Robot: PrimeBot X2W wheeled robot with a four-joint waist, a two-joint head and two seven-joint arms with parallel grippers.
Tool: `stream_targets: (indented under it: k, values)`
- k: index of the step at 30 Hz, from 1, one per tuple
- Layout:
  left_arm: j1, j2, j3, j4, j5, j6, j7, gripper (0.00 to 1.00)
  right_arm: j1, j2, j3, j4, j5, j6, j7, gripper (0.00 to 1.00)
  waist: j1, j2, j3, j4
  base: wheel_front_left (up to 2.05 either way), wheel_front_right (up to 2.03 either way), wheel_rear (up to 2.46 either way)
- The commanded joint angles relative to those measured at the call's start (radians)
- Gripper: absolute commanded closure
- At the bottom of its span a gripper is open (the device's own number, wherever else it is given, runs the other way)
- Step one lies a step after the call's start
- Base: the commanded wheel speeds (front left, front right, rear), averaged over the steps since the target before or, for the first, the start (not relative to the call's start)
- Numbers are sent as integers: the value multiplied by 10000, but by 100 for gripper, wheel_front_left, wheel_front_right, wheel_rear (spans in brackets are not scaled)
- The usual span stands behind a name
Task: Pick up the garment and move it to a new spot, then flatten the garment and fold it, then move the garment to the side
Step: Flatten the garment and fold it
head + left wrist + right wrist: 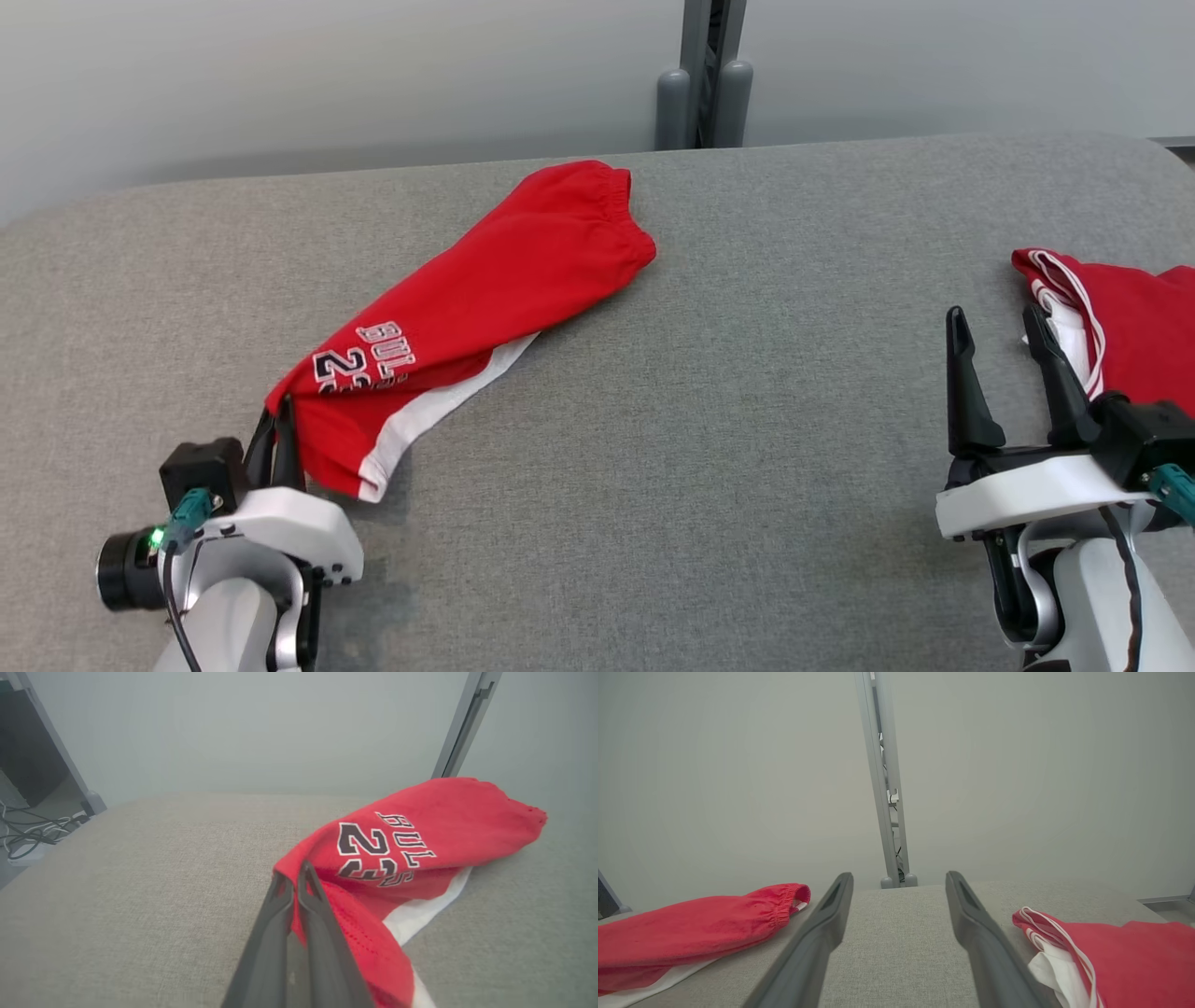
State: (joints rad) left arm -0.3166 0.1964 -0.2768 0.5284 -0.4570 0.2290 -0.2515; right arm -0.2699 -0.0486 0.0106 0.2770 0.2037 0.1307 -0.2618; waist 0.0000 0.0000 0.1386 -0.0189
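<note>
Left gripper [278, 415] is pinching shut on the near corner of the red shorts [485, 280], which are lying stretched diagonally across the grey cushion [747, 420], while the right gripper [994, 322] is hovering wide open and empty beside another red garment [1144, 313].

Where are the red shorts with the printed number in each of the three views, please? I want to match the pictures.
Head view: the red shorts lie diagonally left of centre, their near corner pinched in the left gripper.
Left wrist view: the shorts are right of centre, print facing up.
Right wrist view: the shorts are at lower left, elastic waistband toward the middle.
Shared landmark: the grey post behind the table.
</note>
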Motion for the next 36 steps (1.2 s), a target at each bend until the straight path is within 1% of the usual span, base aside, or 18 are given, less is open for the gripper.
stream_targets:
  k: [1, 2, 3, 4, 8, 11, 13, 16, 20, 23, 26, 28, 30, 36]
  values:
    - [114, 109, -36, 112, 62, 33, 81, 100, 126, -49, 21, 51, 58, 1, -47, 0, 0, 0, -15, 45, 0, 0, 0]
    - [173, 139, -117, 208, 111, 6, 201, 100, 112, -49, 37, 72, 56, 1, -47, 0, 0, 0, -25, 77, 0, 0, 0]
    - [201, 195, -219, 298, 178, 0, 323, 22, 102, -49, 60, 96, 61, 1, -47, 0, 0, 0, -36, 102, 0, 0, 0]
    - [184, 187, -257, 329, 149, -25, 364, 0, 96, -50, 82, 123, 51, 1, -47, 0, 0, 0, -44, 129, 0, 0, 0]
    - [200, 72, -355, 399, 110, -55, 325, 0, 105, -50, 107, 203, 2, 1, -47, 0, 0, 0, -101, 287, 0, 0, 0]
    - [228, -3, -306, 304, 111, 81, 191, 0, 112, -50, 142, 270, -42, 1, -47, 0, 0, 0, -165, 422, 0, 0, 0]
    - [260, -35, -187, 111, 118, 174, 58, 0, 114, -51, 143, 295, -52, 1, -47, 0, 0, 0, -223, 523, 0, 0, 0]
    - [387, -100, -38, -323, 174, 164, -78, 0, 130, -49, 158, 336, -64, 1, -47, 0, 0, 0, -314, 691, 0, 0, 0]
    - [567, -194, 5, -1224, 524, -82, -136, 0, 159, -51, 161, 426, -14, 1, -47, 0, 0, 0, -424, 972, 0, 0, 0]
    - [966, -303, 120, -2051, 1100, -120, -132, 0, 189, -49, 190, 495, 54, 1, -47, 0, 0, 0, -495, 1226, 0, 0, 0]
    - [1390, -546, 250, -2586, 1501, -175, -135, 0, 204, -52, 198, 605, 111, 1, -47, 0, 0, 0, -563, 1493, 0, 0, 0]
    - [1694, -735, 382, -2771, 1594, -238, -138, 0, 183, -51, 210, 716, 162, 1, -47, 0, 0, 0, -586, 1678, 0, 0, 0]
    - [2067, -961, 496, -2836, 1779, -391, -139, 0, 75, -103, 273, 947, 67, 1, -47, 0, 0, 0, -592, 1974, 0, 0, 0]
    - [2174, -1205, 415, -2751, 2108, -838, -140, 0, -605, -310, 473, 1847, 70, 1, -45, 0, 0, 0, -381, 2655, 0, 0, 0]
